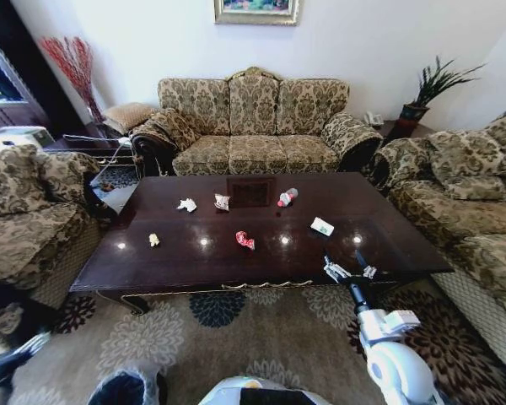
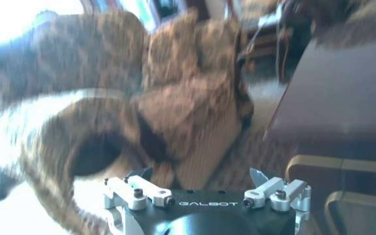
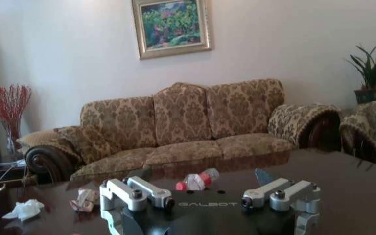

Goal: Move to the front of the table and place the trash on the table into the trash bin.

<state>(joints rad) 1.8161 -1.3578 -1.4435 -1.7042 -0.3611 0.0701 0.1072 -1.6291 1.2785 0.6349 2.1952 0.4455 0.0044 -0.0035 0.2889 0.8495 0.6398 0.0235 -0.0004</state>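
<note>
Right claw [image 1: 352, 270] spread wide and empty over the table's [image 1: 388, 228] near edge, poised toward the carton [image 1: 322, 226] | left claw [image 2: 207, 188] open, low beside the armchair [image 2: 181, 112] | trash scattered on table: bottle [image 1: 286, 197], red wrapper [image 1: 245, 240] | bin [image 1: 128, 388] on the carpet at the robot's left

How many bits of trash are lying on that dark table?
6: white paper, crumpled wrapper, bottle along the sofa side; yellowish scrap, red wrapper, carton nearer the robot.
</note>
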